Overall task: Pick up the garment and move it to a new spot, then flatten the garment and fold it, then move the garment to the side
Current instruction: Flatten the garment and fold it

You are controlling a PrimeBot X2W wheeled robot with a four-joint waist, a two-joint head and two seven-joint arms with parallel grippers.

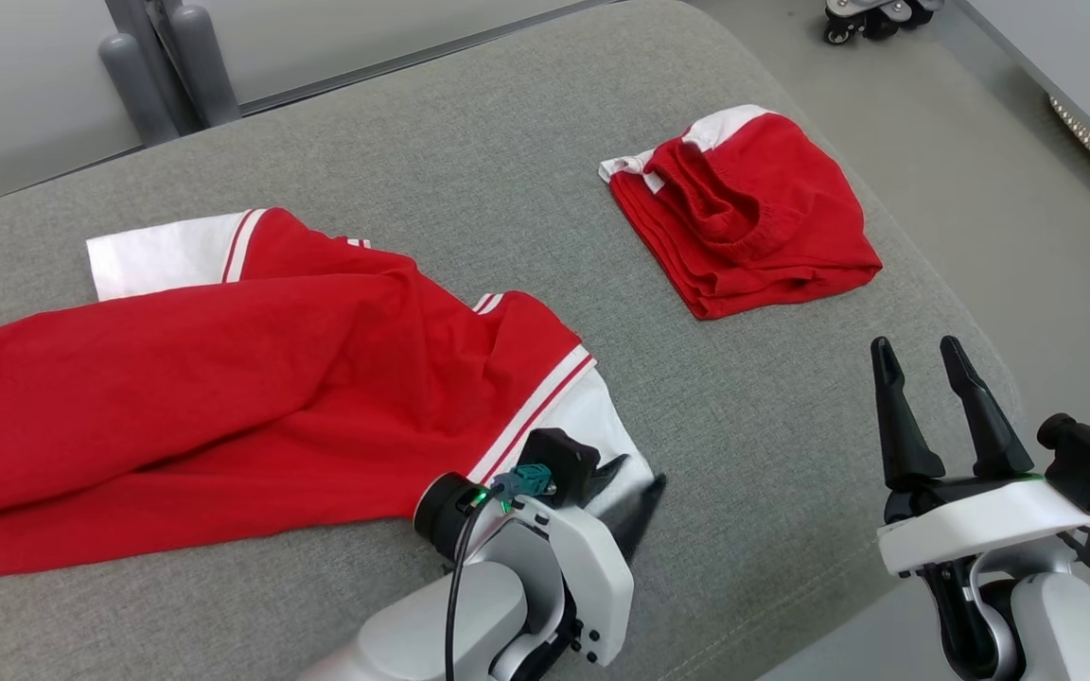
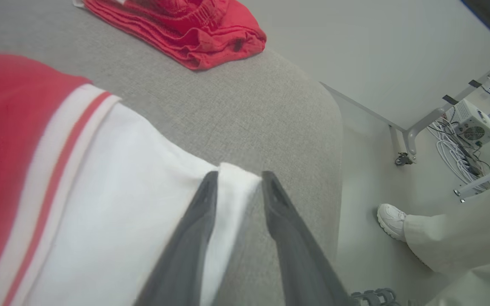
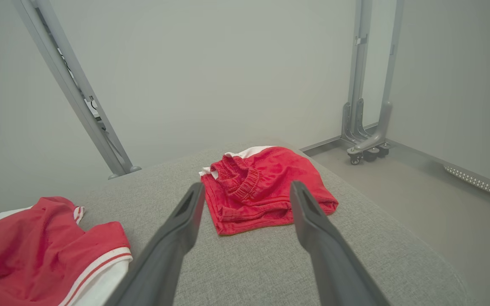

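I see the garment point(image 1: 223, 378), a red shirt with white sleeves, lying rumpled on the left half of the tabletop point(image 1: 469, 189). Its long axis runs across my head view, with the body off to the left and one white sleeve point(image 2: 134, 191) pointing right. My left pincer point(image 2: 239, 178) sits low at that sleeve's corner, fingers partly apart, the cloth lying loose between them rather than clamped. My right pincer point(image 1: 914, 350) hangs spread wide, holding nothing, over the tabletop's right edge, with folded red shorts point(image 1: 744, 218) well apart toward the back.
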